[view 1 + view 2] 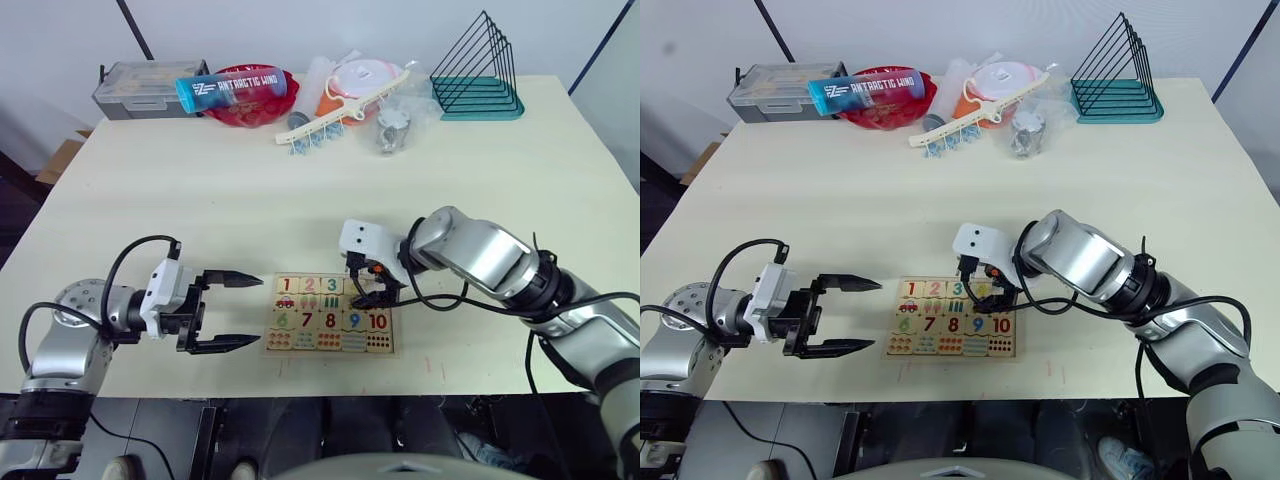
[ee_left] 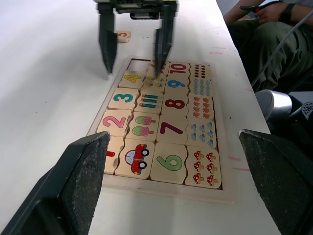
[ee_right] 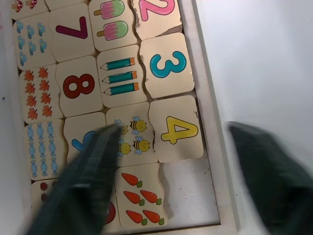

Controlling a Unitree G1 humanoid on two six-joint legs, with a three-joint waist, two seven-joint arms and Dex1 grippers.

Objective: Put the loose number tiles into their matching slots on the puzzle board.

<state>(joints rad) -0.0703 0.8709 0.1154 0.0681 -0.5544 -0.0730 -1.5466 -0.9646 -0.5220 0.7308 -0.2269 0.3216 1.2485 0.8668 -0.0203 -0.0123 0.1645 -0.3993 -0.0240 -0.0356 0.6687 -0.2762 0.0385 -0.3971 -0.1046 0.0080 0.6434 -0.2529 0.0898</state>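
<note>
The puzzle board [image 1: 330,344] lies near the table's front edge. Tiles 1 [image 1: 287,286], 2 and 3 sit in the slots along its far row, and tile 4 [image 3: 179,129] is seated too. The end slot [image 3: 190,188] beside the 4 is bare. One loose number tile [image 2: 123,35] lies on the table just beyond that end of the board. My right gripper [image 1: 372,288] hovers open over the 4 and the bare slot, with nothing between its fingers [image 2: 108,43]. My left gripper [image 1: 255,311] stands open just left of the board, empty.
Along the far edge stand a grey box [image 1: 140,88], a red bowl [image 1: 250,105] with a blue tube [image 1: 235,88] across it, a white hanger [image 1: 340,110], bagged items and a green wire rack [image 1: 480,75]. A person [image 2: 264,19] sits past the table's front edge.
</note>
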